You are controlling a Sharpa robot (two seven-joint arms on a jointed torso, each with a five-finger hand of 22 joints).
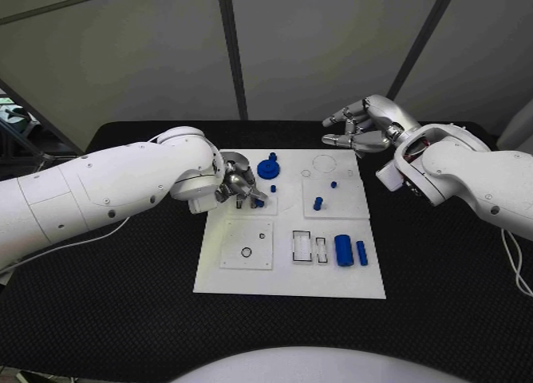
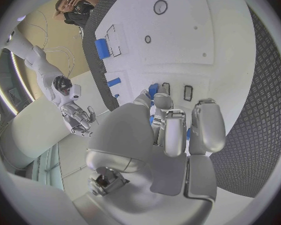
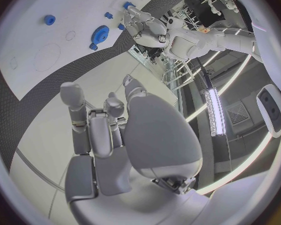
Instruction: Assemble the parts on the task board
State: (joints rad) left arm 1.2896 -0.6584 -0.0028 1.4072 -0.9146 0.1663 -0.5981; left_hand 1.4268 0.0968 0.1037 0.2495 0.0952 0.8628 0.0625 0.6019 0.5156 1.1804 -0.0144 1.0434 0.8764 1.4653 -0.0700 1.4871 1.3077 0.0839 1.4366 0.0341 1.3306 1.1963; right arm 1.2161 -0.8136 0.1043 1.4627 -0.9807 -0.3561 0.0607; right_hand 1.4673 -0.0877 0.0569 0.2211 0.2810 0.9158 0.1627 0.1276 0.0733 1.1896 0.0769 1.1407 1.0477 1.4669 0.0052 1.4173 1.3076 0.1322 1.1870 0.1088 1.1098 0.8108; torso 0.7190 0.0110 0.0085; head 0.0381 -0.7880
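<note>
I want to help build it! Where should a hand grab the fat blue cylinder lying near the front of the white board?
Probably from straight above, pinching the blue cylinder across its rounded long sides. It lies flat on the task board, with a thinner blue piece close beside it, so fingers should stay narrow.

The board is matt white, plastic by its look, on a table of black, ribbed, rough-textured mat. The parts on the board are smooth blue plastic. Both hands are satin silver metal; the arms are glossy white shells.
</note>
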